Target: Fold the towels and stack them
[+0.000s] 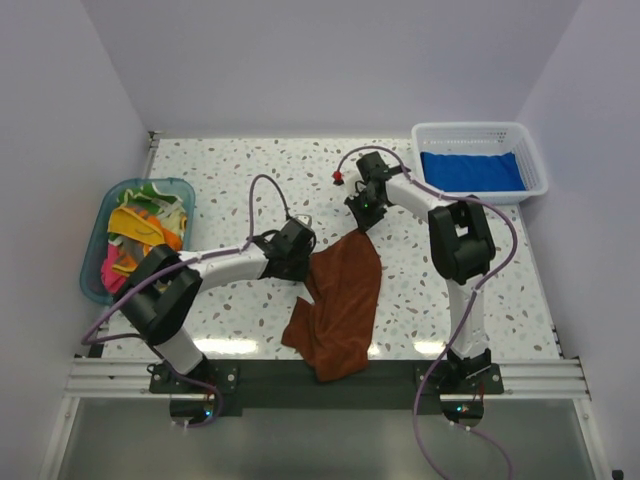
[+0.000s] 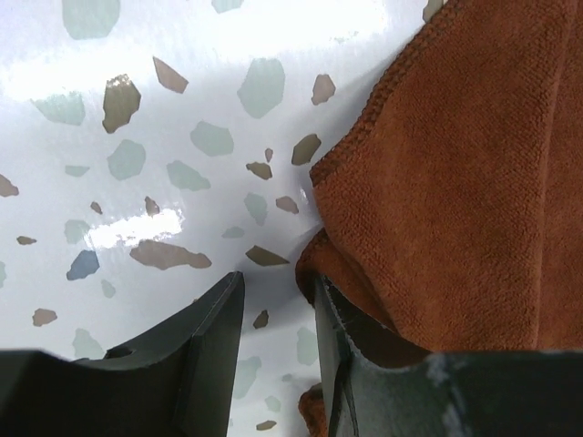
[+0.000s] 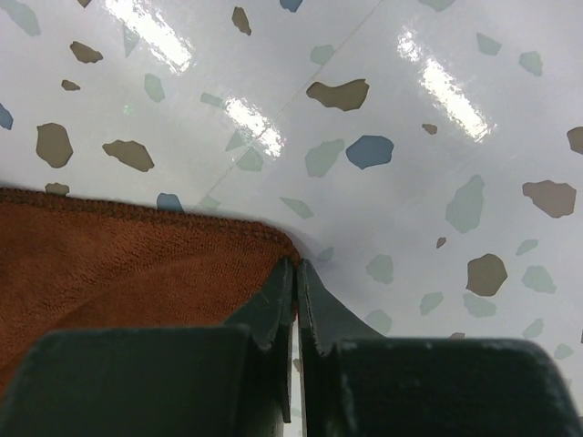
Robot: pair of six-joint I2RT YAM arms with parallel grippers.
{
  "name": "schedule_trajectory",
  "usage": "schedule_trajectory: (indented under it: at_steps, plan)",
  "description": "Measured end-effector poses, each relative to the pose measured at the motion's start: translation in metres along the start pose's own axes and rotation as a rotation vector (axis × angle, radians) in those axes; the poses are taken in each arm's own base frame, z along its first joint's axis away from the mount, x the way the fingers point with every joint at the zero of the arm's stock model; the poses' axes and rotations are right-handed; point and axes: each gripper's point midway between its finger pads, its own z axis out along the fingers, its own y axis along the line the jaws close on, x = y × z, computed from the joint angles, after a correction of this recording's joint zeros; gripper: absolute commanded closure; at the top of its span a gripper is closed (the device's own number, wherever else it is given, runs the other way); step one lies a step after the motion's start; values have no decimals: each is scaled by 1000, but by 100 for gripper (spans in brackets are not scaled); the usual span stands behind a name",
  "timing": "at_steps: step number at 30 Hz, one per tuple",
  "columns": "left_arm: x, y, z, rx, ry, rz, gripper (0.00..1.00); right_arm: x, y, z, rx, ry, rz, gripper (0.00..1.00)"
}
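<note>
A rust brown towel (image 1: 342,295) lies crumpled in the middle of the table, its lower part hanging over the front edge. My right gripper (image 1: 362,218) is shut on its top corner; in the right wrist view the jaws (image 3: 297,264) pinch the hemmed corner of the towel (image 3: 118,259) just above the table. My left gripper (image 1: 298,252) is at the towel's left edge. In the left wrist view it (image 2: 279,279) is open, with bare table between the fingers and the towel (image 2: 455,173) against the outside of the right finger. A royal blue towel (image 1: 470,170) lies folded in the basket.
The white mesh basket (image 1: 532,150) stands at the back right corner. A translucent teal tub (image 1: 95,255) at the left holds several colourful towels (image 1: 140,230). White walls close in the table on three sides.
</note>
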Motion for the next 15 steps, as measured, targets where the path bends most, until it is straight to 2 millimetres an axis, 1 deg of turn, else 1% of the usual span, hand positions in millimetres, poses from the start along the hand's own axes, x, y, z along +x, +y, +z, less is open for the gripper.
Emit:
schedule_trajectory:
  at_steps: [7,13,15]
  plan:
    - [-9,-7,7,8,-12,-2,59,1,-1,0,12,-7,5,100]
    - [-10,-9,9,6,-11,1,67,1,-1,-1,17,-13,5,100]
    - [-9,-9,9,-2,-12,8,67,2,-1,-2,20,-13,5,100]
